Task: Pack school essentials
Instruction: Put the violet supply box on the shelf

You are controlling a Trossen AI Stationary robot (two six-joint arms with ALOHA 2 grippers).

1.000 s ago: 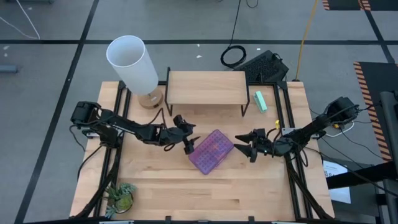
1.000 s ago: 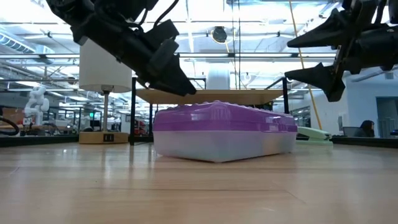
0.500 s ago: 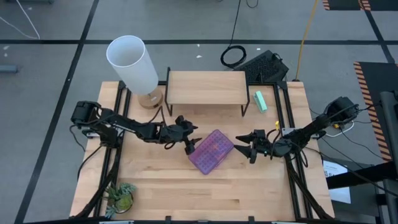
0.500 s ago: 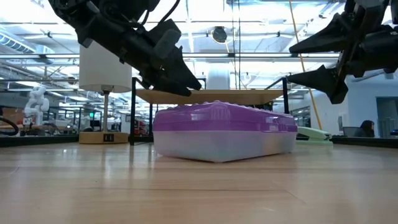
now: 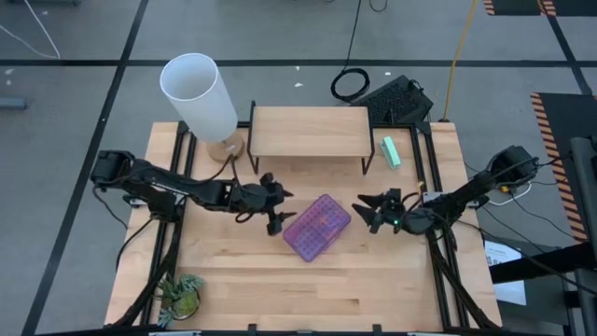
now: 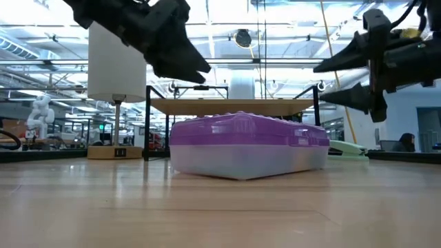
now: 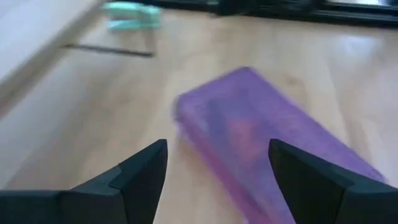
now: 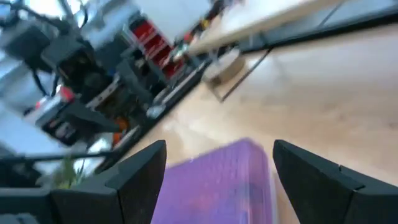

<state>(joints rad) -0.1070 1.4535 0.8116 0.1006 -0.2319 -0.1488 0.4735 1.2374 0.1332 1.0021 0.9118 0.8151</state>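
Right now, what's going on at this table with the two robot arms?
Nothing is being held. A closed purple case lies flat in the middle of the table, and both arms flank it. The left claw hangs open just off the case's left end, above the table. The right claw hangs open to the case's right, also clear of it. A mint-green block lies by the wooden shelf at the back, and a white lamp stands at the back left.
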